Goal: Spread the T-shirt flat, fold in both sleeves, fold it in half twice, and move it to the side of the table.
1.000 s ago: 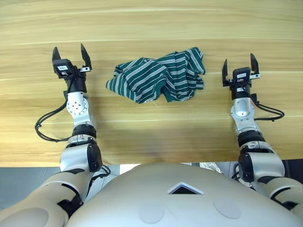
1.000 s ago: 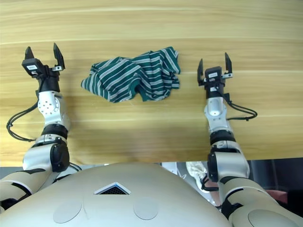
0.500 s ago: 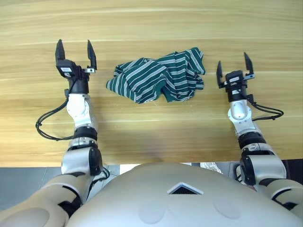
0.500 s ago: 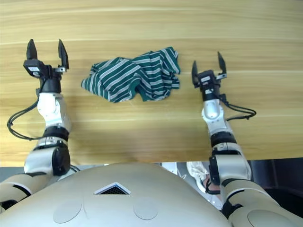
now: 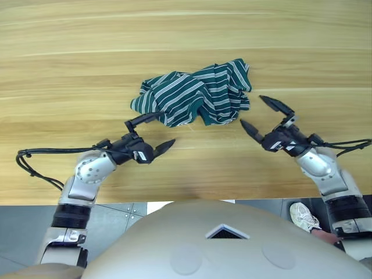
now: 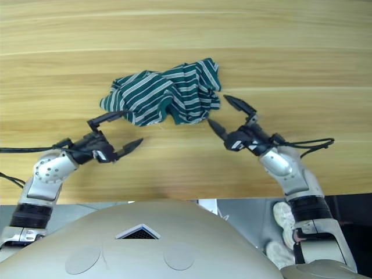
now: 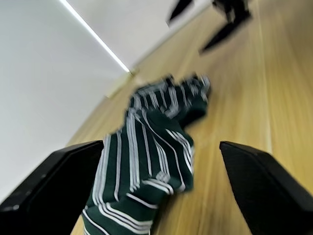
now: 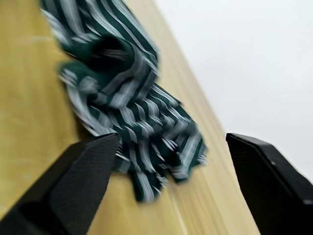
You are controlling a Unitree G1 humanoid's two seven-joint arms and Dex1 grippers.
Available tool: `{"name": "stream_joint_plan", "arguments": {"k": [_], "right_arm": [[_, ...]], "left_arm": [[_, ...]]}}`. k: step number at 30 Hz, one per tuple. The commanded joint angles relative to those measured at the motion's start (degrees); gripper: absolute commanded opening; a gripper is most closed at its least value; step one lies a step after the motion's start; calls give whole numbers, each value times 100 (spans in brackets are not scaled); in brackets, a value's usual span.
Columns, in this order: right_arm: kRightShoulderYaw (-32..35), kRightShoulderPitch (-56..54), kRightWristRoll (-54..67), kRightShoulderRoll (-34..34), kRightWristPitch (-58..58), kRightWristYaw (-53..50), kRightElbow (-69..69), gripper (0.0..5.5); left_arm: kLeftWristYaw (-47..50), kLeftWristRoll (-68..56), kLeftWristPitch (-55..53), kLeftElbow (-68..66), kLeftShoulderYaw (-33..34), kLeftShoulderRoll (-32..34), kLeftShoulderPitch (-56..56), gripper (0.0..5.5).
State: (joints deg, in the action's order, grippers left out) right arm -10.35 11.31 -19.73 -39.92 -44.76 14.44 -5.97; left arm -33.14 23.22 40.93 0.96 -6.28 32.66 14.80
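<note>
A green T-shirt with white stripes (image 5: 195,94) lies crumpled in a heap at the middle of the wooden table (image 5: 186,35). My left gripper (image 5: 150,133) is open, turned inward, just in front of the heap's left end. On the other side my right gripper (image 5: 259,114) is open too, its fingers pointing at the heap's right edge. Neither touches the cloth. In the left wrist view the shirt (image 7: 146,152) lies between the two dark fingers, with the right gripper (image 7: 205,22) far beyond. The right wrist view has the shirt (image 8: 127,103) ahead of its fingers.
The table's front edge (image 5: 174,200) runs close below both arms, with grey floor under it. Black cables (image 5: 35,157) trail from the left wrist, and another cable (image 5: 349,142) from the right. Bare wood stretches all around the heap.
Both arms have swung from pointing straight ahead to pointing inward at the shirt, and both grippers have come closer to the heap. The shirt has not moved.
</note>
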Motion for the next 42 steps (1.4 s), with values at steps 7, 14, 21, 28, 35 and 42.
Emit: {"name": "stream_joint_plan", "arguments": {"k": [7, 14, 21, 28, 35, 42], "right_arm": [[-344, -236, -582, -40, 357, 472, -119, 401], [-372, -246, -834, -33, 418, 287, -496, 401], [-579, -466, -1166, 70, 429, 8, -852, 401], [-869, -699, -1381, 224, 404, -238, -1110, 401], [-986, -811, -1381, 189, 376, -263, -1244, 335], [-1021, -901, -1310, 156, 366, -297, -1594, 199]], "left_arm": [[1874, 2057, -507, -607, -157, 123, -804, 443], [1987, 1258, -347, -306, -302, 80, -604, 443], [1829, 795, -331, -129, -436, 139, -475, 443], [1848, 826, -395, -282, -480, 144, -553, 423], [1913, 864, -436, -374, -518, 106, -570, 322], [1905, 851, -424, -384, -546, 106, -559, 207]]}}
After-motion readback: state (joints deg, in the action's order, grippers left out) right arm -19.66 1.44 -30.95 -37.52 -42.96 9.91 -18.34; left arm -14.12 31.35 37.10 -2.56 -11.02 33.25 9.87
